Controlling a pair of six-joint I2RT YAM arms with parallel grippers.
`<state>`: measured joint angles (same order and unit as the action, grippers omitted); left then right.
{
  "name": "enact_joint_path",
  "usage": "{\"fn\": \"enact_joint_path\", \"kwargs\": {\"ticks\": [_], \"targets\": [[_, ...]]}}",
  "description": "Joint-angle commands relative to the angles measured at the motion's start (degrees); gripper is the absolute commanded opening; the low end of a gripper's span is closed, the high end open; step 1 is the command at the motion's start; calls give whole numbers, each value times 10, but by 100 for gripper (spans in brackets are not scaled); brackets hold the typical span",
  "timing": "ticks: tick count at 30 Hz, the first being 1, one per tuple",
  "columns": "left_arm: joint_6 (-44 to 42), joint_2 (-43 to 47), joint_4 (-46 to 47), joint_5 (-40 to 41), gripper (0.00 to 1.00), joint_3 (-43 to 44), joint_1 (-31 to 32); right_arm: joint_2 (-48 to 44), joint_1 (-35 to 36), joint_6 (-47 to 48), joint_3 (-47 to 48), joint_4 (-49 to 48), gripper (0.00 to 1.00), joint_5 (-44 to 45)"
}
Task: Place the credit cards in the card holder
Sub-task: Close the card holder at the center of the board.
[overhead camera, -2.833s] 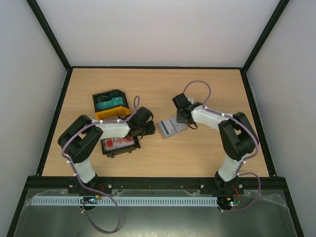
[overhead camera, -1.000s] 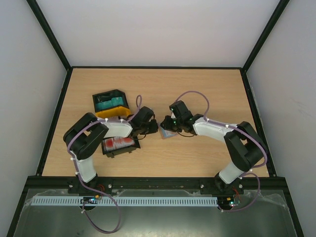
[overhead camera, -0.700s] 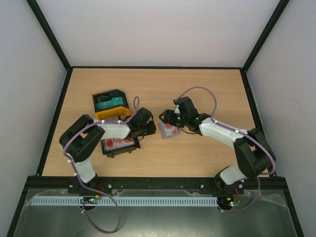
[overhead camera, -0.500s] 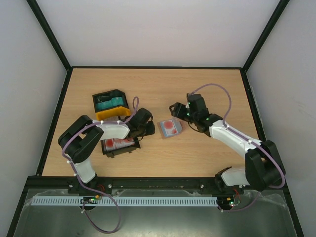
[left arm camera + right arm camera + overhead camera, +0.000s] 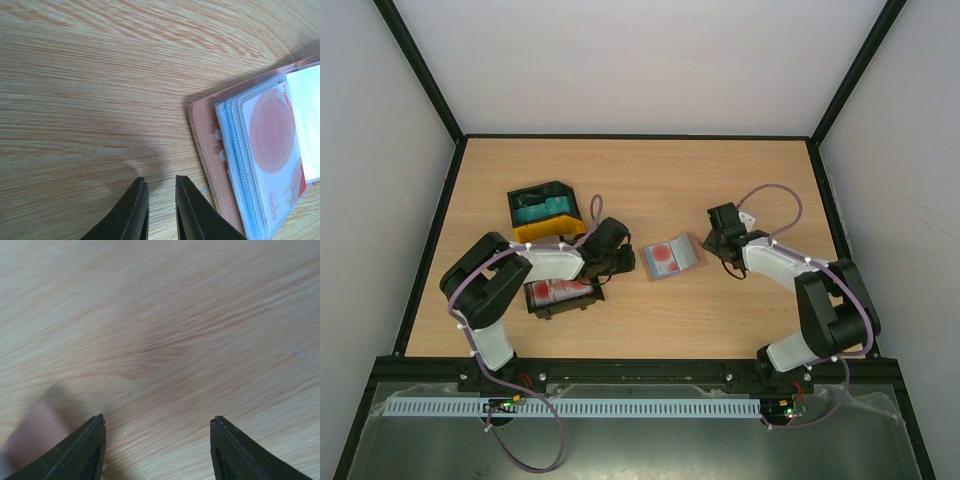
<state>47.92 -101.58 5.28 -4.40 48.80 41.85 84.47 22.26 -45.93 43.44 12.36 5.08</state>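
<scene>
The card holder lies open on the table between the arms, and a red-and-white credit card shows behind its clear sleeves. In the left wrist view its brown stitched edge and the card are at the right. My left gripper sits just left of the holder; its fingers stand a narrow gap apart with only wood between them. My right gripper is to the right of the holder, wide open and empty over bare wood. More cards lie in the trays: teal and red.
A yellow and black tray stands at the back left. A black tray lies by the left arm's elbow. A black frame edges the table all round.
My right gripper reached over the open holder, the red-and-white card appeared in it, and the gripper then drew back to the right, open. My left gripper barely moved.
</scene>
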Motion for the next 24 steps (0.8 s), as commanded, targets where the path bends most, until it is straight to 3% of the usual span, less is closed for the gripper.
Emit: {"fn": "enact_joint_path", "kwargs": {"ticks": [1,8,15,24], "targets": [[-10,-26,-44,-3,19,-2,4,37,-17,-5,-8,37,54,68],[-4,-36,-68,8,19,6,5,75,-19,53,-5,18,46,-75],[1,-69,-84,12,17,19,9,56,-19,64,-37,-39,47,-269],[-4,-86,-82,8,16,24,10,35,-20,32,-67,-145,51,-406]]}}
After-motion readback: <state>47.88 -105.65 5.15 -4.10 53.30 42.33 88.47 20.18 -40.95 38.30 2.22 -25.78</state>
